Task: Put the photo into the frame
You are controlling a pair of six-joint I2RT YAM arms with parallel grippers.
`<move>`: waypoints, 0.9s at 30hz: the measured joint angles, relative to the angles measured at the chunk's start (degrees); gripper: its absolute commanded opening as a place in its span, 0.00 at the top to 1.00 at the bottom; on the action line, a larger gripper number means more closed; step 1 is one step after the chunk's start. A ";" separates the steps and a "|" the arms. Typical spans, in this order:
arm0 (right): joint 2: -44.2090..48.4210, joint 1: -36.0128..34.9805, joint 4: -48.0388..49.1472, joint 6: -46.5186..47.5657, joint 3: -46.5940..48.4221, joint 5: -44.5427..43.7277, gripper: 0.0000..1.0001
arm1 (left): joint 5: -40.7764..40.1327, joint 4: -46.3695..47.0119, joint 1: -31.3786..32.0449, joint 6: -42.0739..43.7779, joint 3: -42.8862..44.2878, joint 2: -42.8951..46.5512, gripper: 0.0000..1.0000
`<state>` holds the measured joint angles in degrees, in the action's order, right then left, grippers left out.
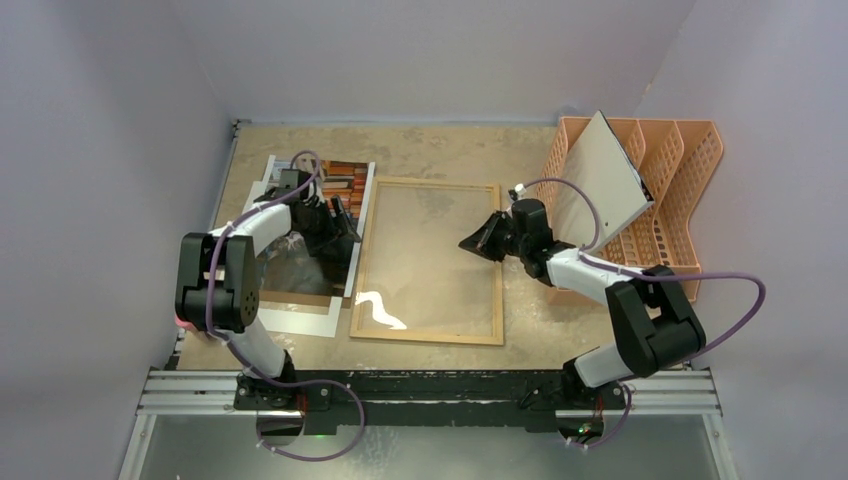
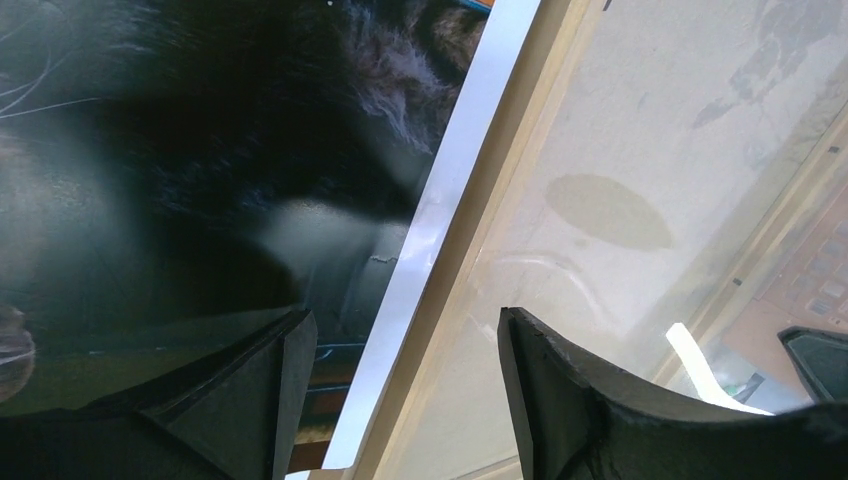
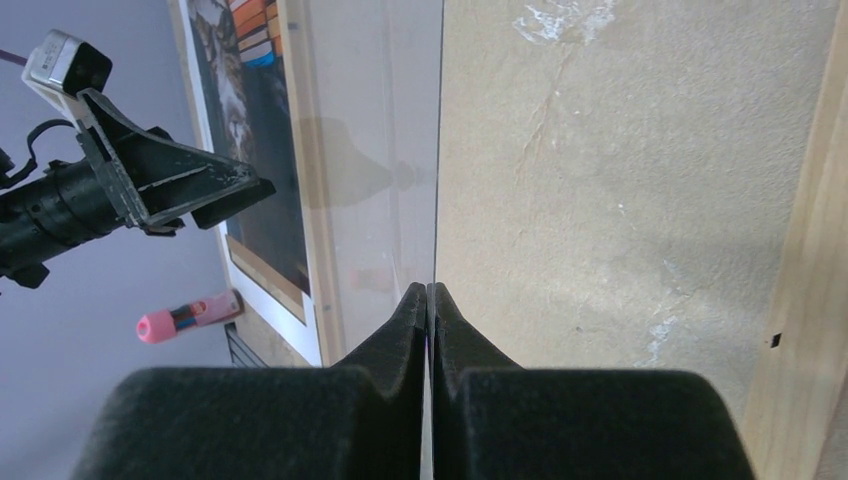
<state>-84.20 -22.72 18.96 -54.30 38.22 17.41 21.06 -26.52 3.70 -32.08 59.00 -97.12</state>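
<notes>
Two arms are seen from the top camera reaching over a beige counter, on which the frame lies flat in the middle. The photo is laid just left of the frame on a white mat, partly hidden by the left arm. The left gripper is held above the photo's right edge, close to the frame's left rail. The right gripper is placed over the right part of the frame, and a clear pane carries a white glare near the frame's front-left corner. An orange file rack with a grey-white board leaning in it is set at the far right. From the left wrist camera, the left gripper is shown released, its fingers wide apart with nothing between them; below it the dark photo, the white mat strip and the frame rail are lined up side by side. From the right wrist camera, the right gripper is shown clenched on the thin edge of the clear pane, which is raised on edge above the frame. Beyond the pane the photo and the left gripper are visible, and a small pink object is seen at the counter's edge.
</notes>
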 measured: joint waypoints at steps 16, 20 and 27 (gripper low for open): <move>-3.56 1.05 -0.55 6.14 0.02 0.81 1.00 | 1.09 0.24 0.68 1.62 0.00 -2.34 0.34; -5.33 1.22 -0.63 7.19 0.02 1.42 1.00 | 1.09 0.28 1.01 1.73 0.02 -2.43 0.37; -5.42 1.42 -0.72 7.23 0.00 1.20 1.00 | 1.05 0.37 1.88 1.70 0.02 -2.64 0.41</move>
<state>-89.62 -21.30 18.24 -47.07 38.22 18.61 22.11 -26.15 5.58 -30.37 59.02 -99.77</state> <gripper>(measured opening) 0.005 0.603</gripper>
